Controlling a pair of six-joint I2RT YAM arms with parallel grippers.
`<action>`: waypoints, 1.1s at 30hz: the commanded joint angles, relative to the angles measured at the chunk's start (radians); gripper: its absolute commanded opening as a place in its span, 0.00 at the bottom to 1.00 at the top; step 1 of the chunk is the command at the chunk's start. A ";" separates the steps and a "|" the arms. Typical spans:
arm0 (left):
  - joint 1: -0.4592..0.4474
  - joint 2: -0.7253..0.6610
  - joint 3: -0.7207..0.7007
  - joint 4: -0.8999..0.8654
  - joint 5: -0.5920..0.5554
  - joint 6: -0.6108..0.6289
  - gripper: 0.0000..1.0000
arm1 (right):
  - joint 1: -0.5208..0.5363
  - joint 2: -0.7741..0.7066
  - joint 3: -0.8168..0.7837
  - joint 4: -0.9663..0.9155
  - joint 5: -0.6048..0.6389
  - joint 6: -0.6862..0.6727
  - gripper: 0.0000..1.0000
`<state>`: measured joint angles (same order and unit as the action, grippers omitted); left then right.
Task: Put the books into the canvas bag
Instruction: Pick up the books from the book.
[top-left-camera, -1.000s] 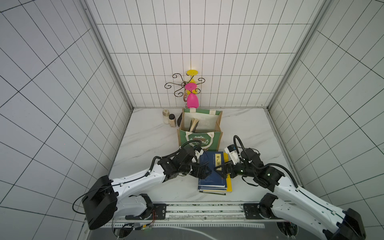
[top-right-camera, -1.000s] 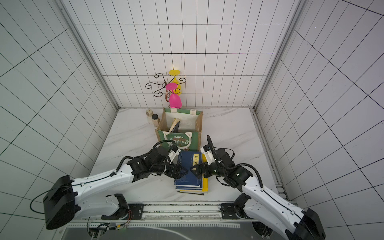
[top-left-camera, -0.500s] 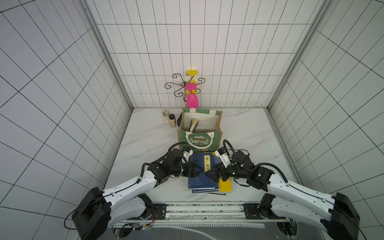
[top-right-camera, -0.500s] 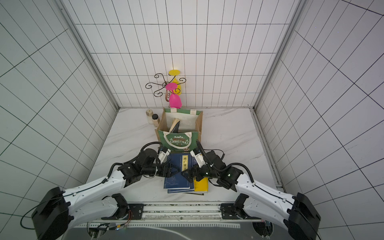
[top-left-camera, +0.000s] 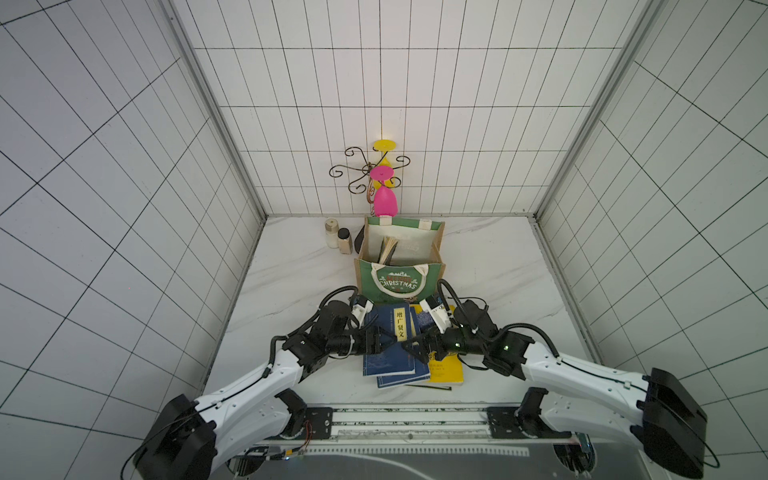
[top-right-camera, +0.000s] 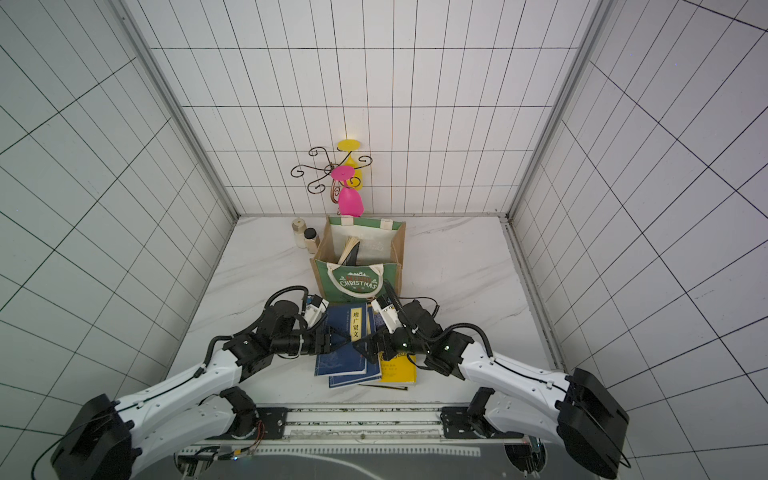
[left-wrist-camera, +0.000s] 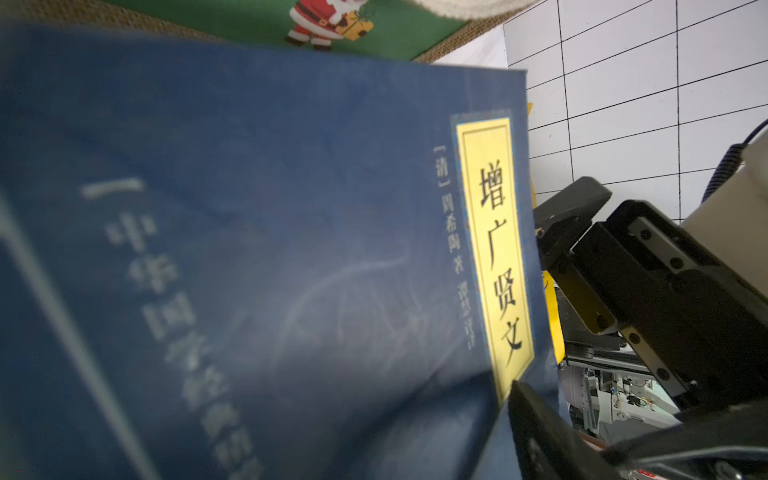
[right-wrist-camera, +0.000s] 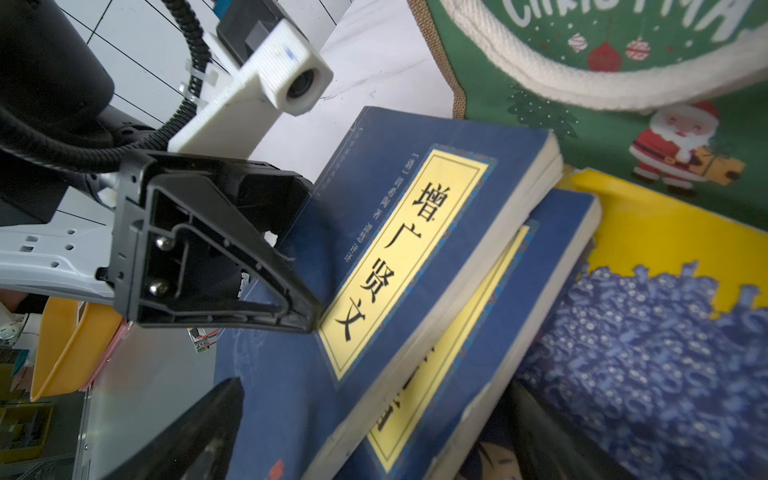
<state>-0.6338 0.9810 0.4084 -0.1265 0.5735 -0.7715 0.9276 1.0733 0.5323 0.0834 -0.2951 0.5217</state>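
Marble bench (top-left-camera: 291, 291): books (top-left-camera: 392, 355) stacked near front edge, beside canvas bag (top-left-camera: 368, 286). Left gripper (top-left-camera: 384, 337) and right gripper (top-left-camera: 413, 348): fingers wide apart, nothing held.

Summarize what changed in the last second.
The left hand and right hand shifted toward the robot's left, sliding the navy books that way and uncovering more of the yellow book. Neither visibly grips anything. The bag and yellow book stayed put.
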 joint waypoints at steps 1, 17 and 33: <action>-0.007 0.004 -0.026 0.136 0.083 -0.021 0.84 | 0.020 0.011 -0.019 -0.090 -0.008 0.034 0.99; -0.023 -0.067 -0.095 0.423 0.166 -0.182 0.92 | 0.009 -0.097 -0.134 -0.120 0.081 0.098 0.99; -0.121 0.013 -0.127 0.316 0.056 -0.135 0.89 | -0.066 -0.110 -0.254 0.013 -0.044 0.132 0.95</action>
<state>-0.7528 1.0027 0.2955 0.1745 0.6689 -0.9081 0.8684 0.9119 0.3561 0.2127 -0.3065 0.6250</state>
